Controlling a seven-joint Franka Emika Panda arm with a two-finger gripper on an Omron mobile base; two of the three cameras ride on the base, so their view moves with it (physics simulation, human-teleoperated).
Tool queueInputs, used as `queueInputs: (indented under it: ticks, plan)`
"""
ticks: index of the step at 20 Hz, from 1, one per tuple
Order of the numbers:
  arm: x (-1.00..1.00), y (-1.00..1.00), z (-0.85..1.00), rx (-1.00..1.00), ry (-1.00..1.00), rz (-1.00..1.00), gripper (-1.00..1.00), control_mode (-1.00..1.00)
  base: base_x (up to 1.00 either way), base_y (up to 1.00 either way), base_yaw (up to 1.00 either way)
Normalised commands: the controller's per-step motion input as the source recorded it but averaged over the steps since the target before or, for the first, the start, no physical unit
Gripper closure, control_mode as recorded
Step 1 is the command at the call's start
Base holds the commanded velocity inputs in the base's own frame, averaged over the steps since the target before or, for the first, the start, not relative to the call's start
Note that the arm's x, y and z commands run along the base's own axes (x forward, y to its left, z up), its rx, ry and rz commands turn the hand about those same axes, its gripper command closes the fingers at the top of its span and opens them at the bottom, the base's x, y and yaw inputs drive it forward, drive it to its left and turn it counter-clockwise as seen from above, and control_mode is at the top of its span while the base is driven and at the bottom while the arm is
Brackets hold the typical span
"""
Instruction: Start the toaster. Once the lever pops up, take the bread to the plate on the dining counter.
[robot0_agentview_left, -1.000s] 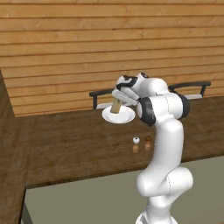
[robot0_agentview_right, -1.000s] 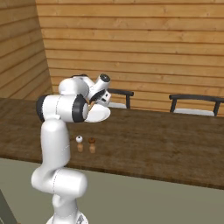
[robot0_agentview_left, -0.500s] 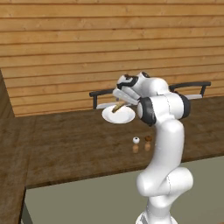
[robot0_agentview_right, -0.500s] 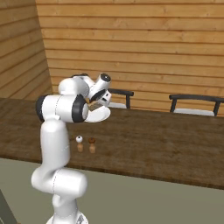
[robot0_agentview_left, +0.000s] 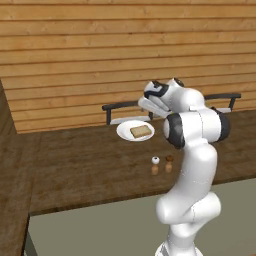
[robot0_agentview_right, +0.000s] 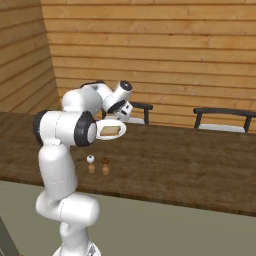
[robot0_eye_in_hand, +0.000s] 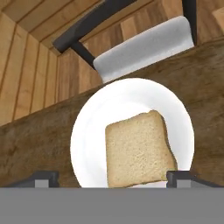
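The bread (robot0_eye_in_hand: 138, 151) lies flat on the round white plate (robot0_eye_in_hand: 87, 131), a tan slice with a darker crust. The plate (robot0_agentview_left: 125, 133) rests on the dark wood dining counter (robot0_agentview_left: 75, 165) near its far edge, with the bread (robot0_agentview_left: 141, 131) on its right half. My gripper (robot0_eye_in_hand: 113, 178) hovers just above the slice, open, one fingertip off each side of it and nothing held. From the right the gripper (robot0_agentview_right: 122, 107) hangs over the plate (robot0_agentview_right: 118, 134) and the bread (robot0_agentview_right: 110, 131). The toaster and the lever are out of view.
Two small shakers (robot0_agentview_left: 155, 165) (robot0_agentview_left: 169, 163) stand on the counter in front of the plate, close to my arm. Beyond the far edge stand dark-framed chairs with grey seats (robot0_eye_in_hand: 144, 48) (robot0_agentview_right: 220, 117). A wood-plank wall (robot0_agentview_left: 100, 50) closes the back.
The gripper has opened. The bread, held up between the fingers a second ago, now lies flat on the plate. The arm has begun to draw up and away from the plate.
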Motion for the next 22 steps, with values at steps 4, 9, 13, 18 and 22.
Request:
queueInputs:
  ticks: [4, 9, 13, 18, 22]
  plan:
    - [-0.63, -0.29, 0.51, 0.00, 0.00, -0.13, -1.00, -1.00, 0.00, 0.00, 0.00]
    - [-0.85, -0.08, 0.38, -0.03, -0.01, -0.18, -1.00, -1.00, 0.00, 0.00, 0.00]
    - [-0.91, 0.00, 0.47, -0.11, -0.02, -0.12, -1.00, -1.00, 0.00, 0.00, 0.00]
    - [-1.00, 0.00, 0.38, -0.20, -0.05, -0.04, -1.00, -1.00, 0.00, 0.00, 0.00]
    - [-0.98, 0.00, 0.41, -0.15, -0.01, 0.00, -1.00, -1.00, 0.00, 0.00, 0.00]
